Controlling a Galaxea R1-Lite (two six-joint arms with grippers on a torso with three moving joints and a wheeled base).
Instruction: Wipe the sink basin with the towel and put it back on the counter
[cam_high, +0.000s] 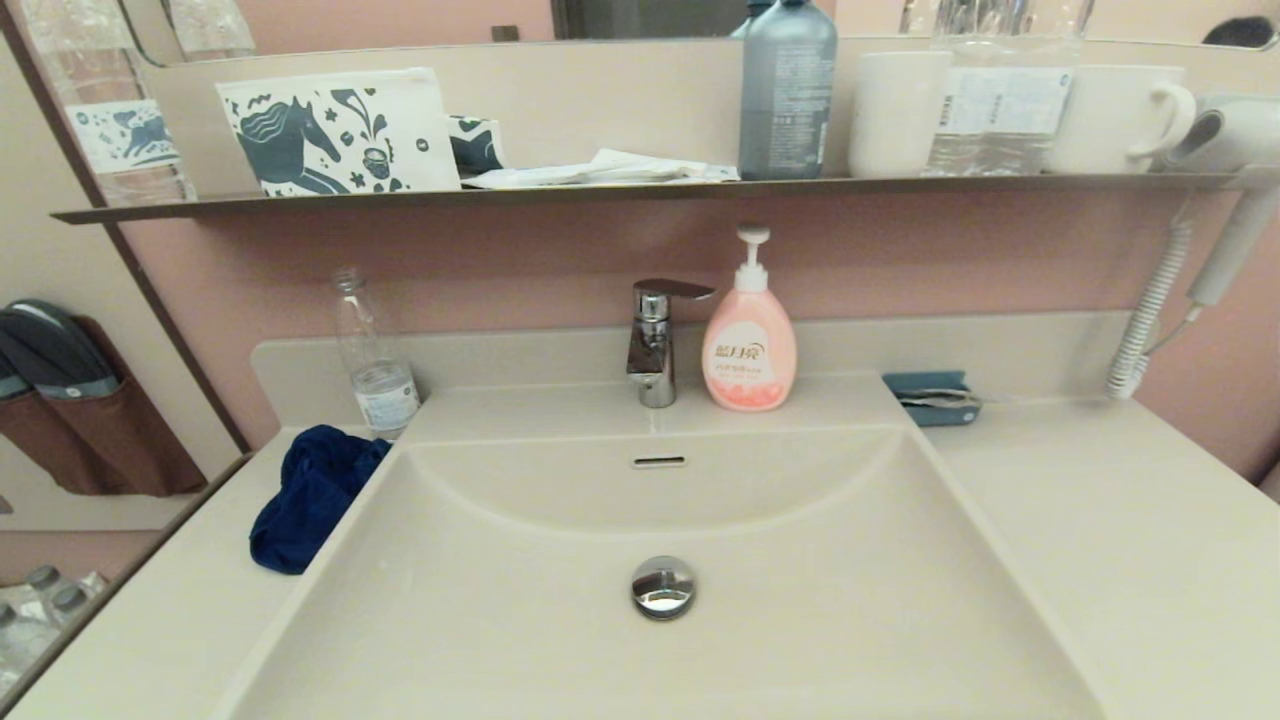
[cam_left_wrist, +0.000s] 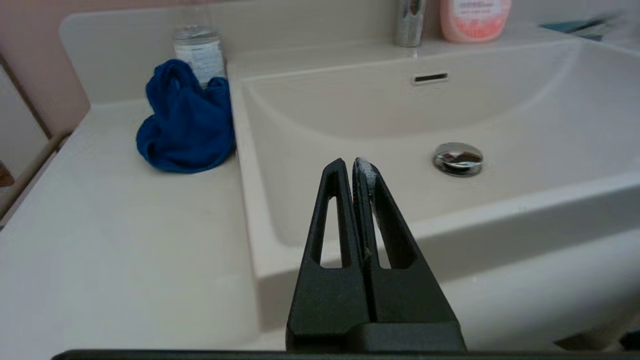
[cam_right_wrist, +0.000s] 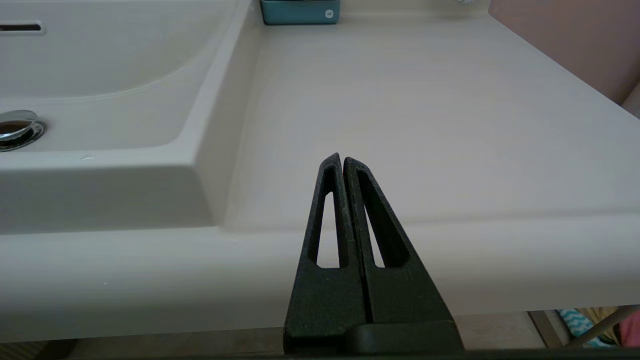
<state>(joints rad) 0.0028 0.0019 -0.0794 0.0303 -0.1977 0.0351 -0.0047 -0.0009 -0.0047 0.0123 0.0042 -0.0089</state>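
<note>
The blue towel (cam_left_wrist: 186, 120) lay bunched on the counter (cam_left_wrist: 125, 240) beside the sink basin (cam_left_wrist: 350, 115), so both the left gripper (cam_left_wrist: 356, 167) and the right gripper (cam_right_wrist: 342, 161) hung clenched and empty near the front edge

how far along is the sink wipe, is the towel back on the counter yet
Looks done or not begun; the frames can't say which. The blue towel lies bunched on the counter left of the sink basin, beside the clear bottle. Nothing is in hand: the left tool is shut and empty at the basin's front edge, and the right tool is shut over the counter on the right. If wiped, nothing is left.
</note>
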